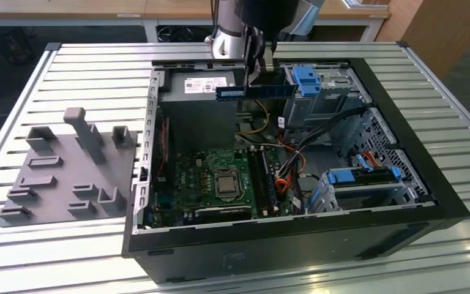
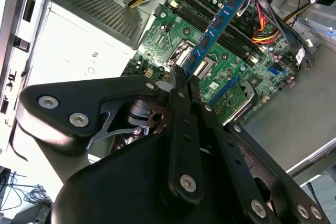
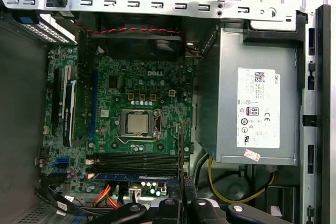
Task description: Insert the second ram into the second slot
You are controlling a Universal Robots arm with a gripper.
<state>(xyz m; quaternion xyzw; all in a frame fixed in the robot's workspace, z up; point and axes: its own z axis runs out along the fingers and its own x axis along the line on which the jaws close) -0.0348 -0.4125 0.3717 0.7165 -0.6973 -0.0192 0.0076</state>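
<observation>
At the exterior view's left sits the gray fixture (image 1: 63, 168). Right of it, inside the open case (image 1: 284, 248), your gripper (image 1: 257, 82) hangs over the far end, fingers (image 2: 177, 85) clamped on the top edge of the ram (image 1: 256, 92) — the stick is held well above the board (image 1: 218, 177). Its long axis runs left to right, while the slots (image 1: 264, 180) below run near to far — crosswise to it, and toward the near side from the fingers.
</observation>
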